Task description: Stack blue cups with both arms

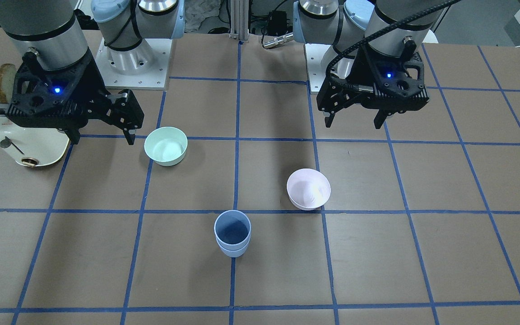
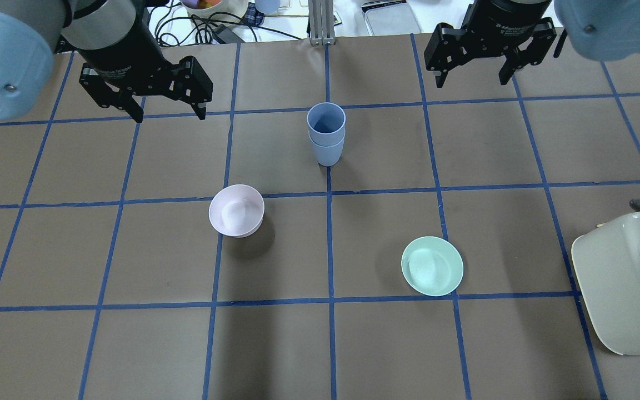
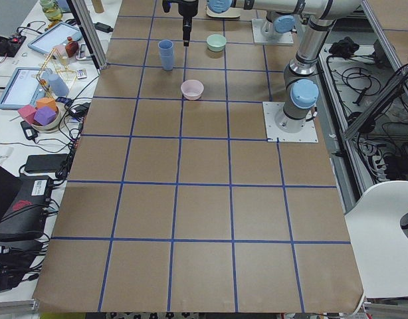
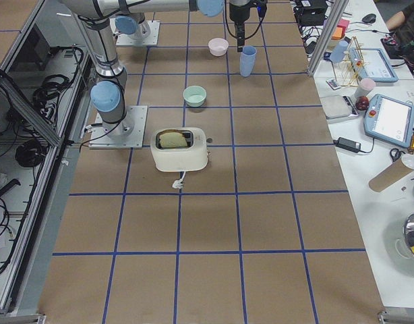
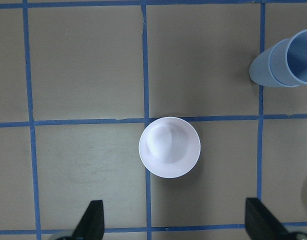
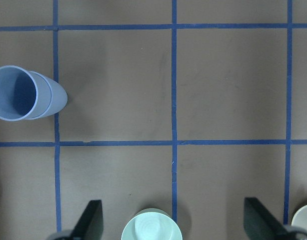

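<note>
The two blue cups (image 1: 232, 234) stand nested one inside the other, upright, at the middle of the table on a blue tape line. They also show in the overhead view (image 2: 326, 133), the left wrist view (image 5: 286, 60) and the right wrist view (image 6: 26, 93). My left gripper (image 2: 170, 115) hovers open and empty above the table, off to the left of the cups, and it also shows in the front view (image 1: 354, 123). My right gripper (image 2: 471, 80) hovers open and empty off to their right, and it also shows in the front view (image 1: 102, 137).
A pale pink bowl (image 2: 236, 210) sits below my left gripper (image 5: 176, 222). A mint-green bowl (image 2: 431, 265) sits on my right side, and its rim shows in the right wrist view (image 6: 152, 227). A cream toaster (image 2: 625, 283) holding a bread slice (image 4: 174, 139) stands at the right edge.
</note>
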`<action>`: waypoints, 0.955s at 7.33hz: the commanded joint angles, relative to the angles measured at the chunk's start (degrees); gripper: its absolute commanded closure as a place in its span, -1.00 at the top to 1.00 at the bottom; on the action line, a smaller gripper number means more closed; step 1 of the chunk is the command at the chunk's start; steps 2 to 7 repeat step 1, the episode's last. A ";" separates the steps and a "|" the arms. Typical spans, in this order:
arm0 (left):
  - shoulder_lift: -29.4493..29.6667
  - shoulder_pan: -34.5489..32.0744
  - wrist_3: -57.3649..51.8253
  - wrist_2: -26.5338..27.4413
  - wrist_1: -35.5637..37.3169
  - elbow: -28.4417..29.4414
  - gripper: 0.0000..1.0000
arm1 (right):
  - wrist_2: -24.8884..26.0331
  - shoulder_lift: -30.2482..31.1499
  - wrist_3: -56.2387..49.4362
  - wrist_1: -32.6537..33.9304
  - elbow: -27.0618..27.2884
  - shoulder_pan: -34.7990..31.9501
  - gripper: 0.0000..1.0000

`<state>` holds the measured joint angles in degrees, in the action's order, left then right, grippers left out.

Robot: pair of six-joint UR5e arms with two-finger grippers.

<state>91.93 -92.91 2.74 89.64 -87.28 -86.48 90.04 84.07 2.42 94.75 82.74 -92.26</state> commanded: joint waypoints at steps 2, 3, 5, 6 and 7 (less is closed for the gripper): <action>0.01 -0.08 0.42 0.01 0.27 0.00 1.00 | 0.05 -0.05 0.04 -0.18 0.14 -0.02 1.00; 0.01 -0.08 0.42 0.01 0.27 0.00 1.00 | 0.05 -0.05 0.04 -0.18 0.14 -0.02 1.00; 0.01 -0.08 0.42 0.01 0.27 0.00 1.00 | 0.05 -0.05 0.04 -0.18 0.14 -0.02 1.00; 0.01 -0.08 0.42 0.01 0.27 0.00 1.00 | 0.05 -0.05 0.04 -0.18 0.14 -0.02 1.00; 0.01 -0.08 0.42 0.01 0.27 0.00 1.00 | 0.05 -0.05 0.04 -0.18 0.14 -0.02 1.00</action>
